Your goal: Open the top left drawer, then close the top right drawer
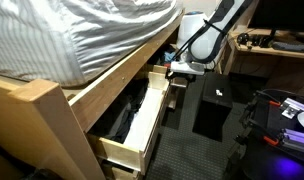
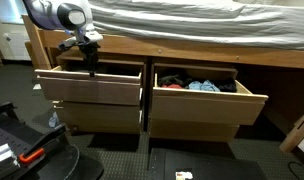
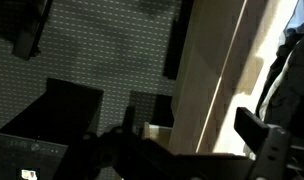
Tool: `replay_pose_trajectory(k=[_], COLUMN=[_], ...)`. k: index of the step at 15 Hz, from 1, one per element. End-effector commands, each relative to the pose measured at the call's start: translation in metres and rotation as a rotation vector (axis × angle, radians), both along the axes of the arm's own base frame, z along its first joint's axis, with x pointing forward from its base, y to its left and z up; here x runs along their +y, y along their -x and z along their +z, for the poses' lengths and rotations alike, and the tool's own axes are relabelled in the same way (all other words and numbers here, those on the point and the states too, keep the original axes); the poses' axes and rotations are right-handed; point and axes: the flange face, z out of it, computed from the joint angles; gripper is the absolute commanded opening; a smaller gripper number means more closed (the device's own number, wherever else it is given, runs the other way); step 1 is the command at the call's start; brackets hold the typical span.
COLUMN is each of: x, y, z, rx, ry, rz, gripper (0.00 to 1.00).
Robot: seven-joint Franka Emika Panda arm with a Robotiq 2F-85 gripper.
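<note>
Gripper: the gripper [image 2: 90, 62] hangs over the back edge of the top left drawer's front. In the wrist view its fingers stand wide apart with a pale pine board between them, not clamped on anything.
Top left drawer: the top left drawer [image 2: 92, 85] already stands out from the bed frame [image 2: 192, 50], its front further forward than the lower drawer [image 2: 102, 118] beneath it. Black clothing [image 1: 127, 115] lies inside.
Top right drawer: the top right drawer [image 2: 207, 108] is also pulled out, with blue and mixed clothes [image 2: 197, 84] showing above its front.
Step in hand: by my judgement the opening is done or nearly done, and the closing is still to come.
Key relation: the top right drawer lies to the right of the gripper, along the bed, just past the gap between the two drawers. Its front is further out than the left one.
Long axis: its front runs left to right, parallel to the bed. A closing push would go from near to far, square to that front.
Arm: there is only one, and it reaches in from the left.
Surface: plain flat pine with no handle visible, so a push on the face or top edge looks likeliest.
Room: the dark floor [image 2: 112, 155] lies open in front of the drawers. A black box [image 1: 214, 105] stands on it apart from the fronts. The mattress [image 2: 192, 20] overhangs above, so headroom is low.
</note>
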Motion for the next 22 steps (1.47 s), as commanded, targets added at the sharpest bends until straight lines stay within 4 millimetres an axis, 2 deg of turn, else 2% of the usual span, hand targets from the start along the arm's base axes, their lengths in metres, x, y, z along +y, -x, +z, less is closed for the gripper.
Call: replay_pose_trajectory(k=[1, 4, 5, 7, 10, 13, 14, 17, 19, 22], x=[0.011, 0.039, 0.026, 0.042, 0.044, 0.045, 0.043, 0.045, 0.045, 0.04], y=[-0.001, -0.011, -0.008, -0.007, -0.008, -0.027, -0.013, -0.021, -0.024, -0.03], z=[0.005, 0.003, 0.009, 0.005, 0.004, -0.032, -0.007, -0.03, -0.034, -0.059], rx=[-0.104, -0.189, -0.157, -0.173, -0.197, -0.172, -0.172, -0.157, -0.159, -0.024], ry=[-0.004, -0.071, -0.038, -0.06, -0.064, -0.078, -0.066, -0.064, -0.063, -0.074], rz=[0.014, 0.047, 0.036, 0.048, 0.029, 0.009, 0.023, 0.014, 0.014, -0.034], gripper=[1.0, 1.0, 1.0, 1.0, 1.0, 1.0, 1.0, 1.0, 1.0, 1.0])
